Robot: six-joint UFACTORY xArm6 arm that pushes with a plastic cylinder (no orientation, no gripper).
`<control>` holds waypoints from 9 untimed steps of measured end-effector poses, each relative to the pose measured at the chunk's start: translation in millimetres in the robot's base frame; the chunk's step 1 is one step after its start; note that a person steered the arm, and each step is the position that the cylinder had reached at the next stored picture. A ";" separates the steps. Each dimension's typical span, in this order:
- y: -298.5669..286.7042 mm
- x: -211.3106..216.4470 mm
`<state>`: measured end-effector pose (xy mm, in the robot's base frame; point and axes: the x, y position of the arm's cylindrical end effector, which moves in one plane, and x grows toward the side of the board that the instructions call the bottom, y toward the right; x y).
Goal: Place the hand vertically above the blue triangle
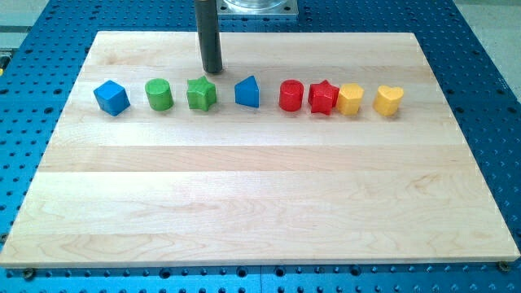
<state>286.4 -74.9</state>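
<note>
The blue triangle sits in a row of eight blocks across the upper part of the wooden tabletop, near the row's middle. My tip rests toward the view's top-left of it, apart from it and just above the green star. Left of the star stand a green cylinder and a blue cube. Right of the triangle come a red cylinder, a red star touching a yellow hexagon, then a yellow heart. The arm carries no pincer, only a rod holding nothing.
</note>
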 end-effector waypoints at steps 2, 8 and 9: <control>8.4 0.0; 56.2 6.2; 107.6 6.2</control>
<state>292.6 32.7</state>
